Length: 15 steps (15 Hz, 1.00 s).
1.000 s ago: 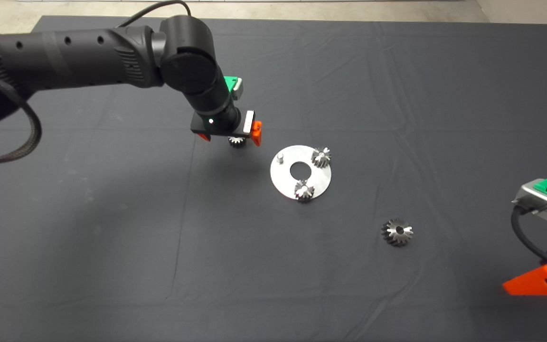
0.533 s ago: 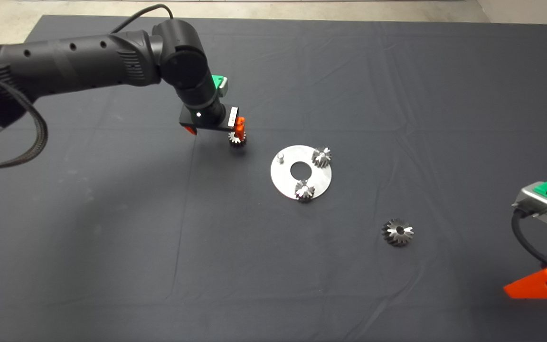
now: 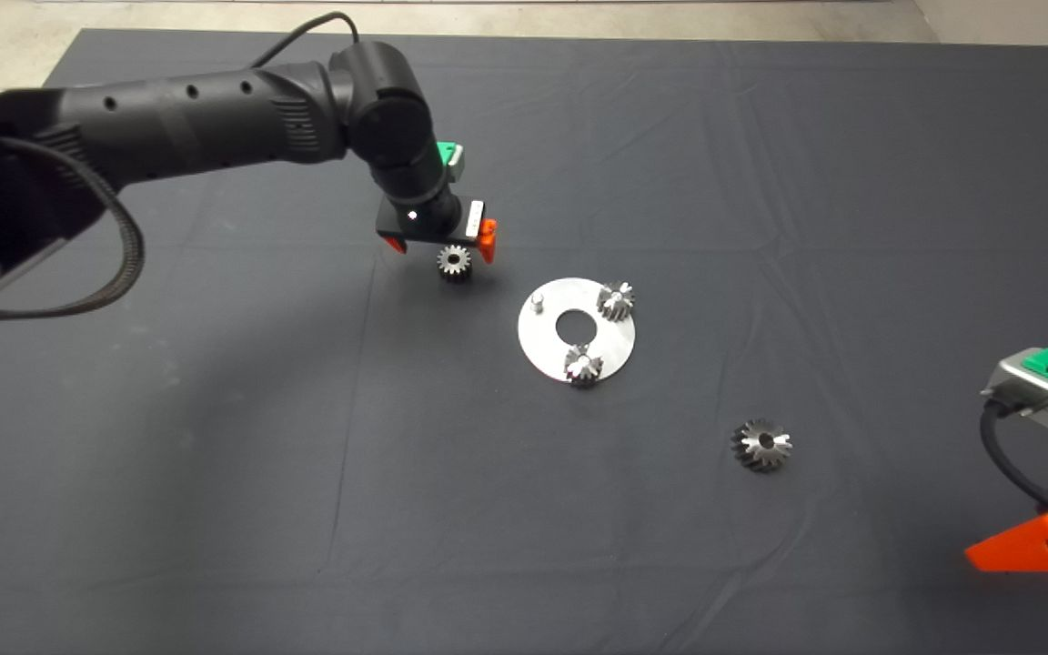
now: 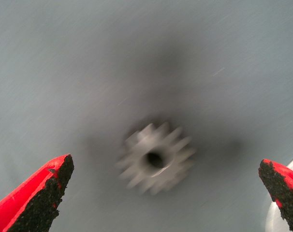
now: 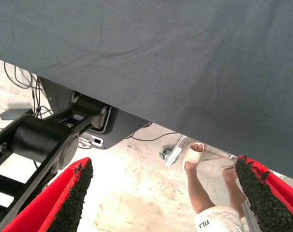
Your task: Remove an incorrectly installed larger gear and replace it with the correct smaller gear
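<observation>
So: left gripper (image 3: 440,244) hovers over the smaller gear (image 3: 454,263) on the mat (image 3: 215,473), fingers spread wide, nothing held. Drop straight down with the bore centred before closing. Plate (image 3: 542,353) holds two small gears plus a bare peg (image 3: 536,301). Larger gear (image 3: 761,445) lies well apart. Right gripper (image 3: 1033,546) is parked, fingers apart.
</observation>
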Motion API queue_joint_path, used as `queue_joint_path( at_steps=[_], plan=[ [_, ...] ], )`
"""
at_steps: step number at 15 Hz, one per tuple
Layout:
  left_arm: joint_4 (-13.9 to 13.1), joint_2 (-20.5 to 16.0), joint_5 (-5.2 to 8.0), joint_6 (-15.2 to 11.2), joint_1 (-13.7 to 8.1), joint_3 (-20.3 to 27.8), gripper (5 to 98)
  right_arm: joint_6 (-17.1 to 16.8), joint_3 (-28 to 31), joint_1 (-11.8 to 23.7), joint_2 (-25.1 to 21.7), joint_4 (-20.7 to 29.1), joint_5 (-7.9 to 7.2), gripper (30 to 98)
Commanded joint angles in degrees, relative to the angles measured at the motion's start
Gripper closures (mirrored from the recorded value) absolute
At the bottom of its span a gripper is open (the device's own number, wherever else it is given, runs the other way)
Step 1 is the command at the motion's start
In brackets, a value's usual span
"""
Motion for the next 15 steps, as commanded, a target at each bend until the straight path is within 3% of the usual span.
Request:
queue_joint_path(
  at_steps=[1,3,13,15],
  plan=[
    [0.17,2.45,0.31,2.65,0.16,-4.03,5.5,0.23,0.27,1.01,0.05,2.25,0.09,50.5],
    [0.08,3.75,0.31,4.92,0.64,-7.46,5.5,0.18,0.27,1.01,0.05,2.25,0.09,50.5],
    [0.08,3.40,0.73,5.62,1.78,-7.97,8.8,0.18,0.27,1.10,-0.13,2.16,0.09,50.5],
    [0.06,3.20,0.94,6.75,1.78,-7.98,9.1,0.18,0.27,1.10,-0.39,2.16,0.09,50.5]
  ],
)
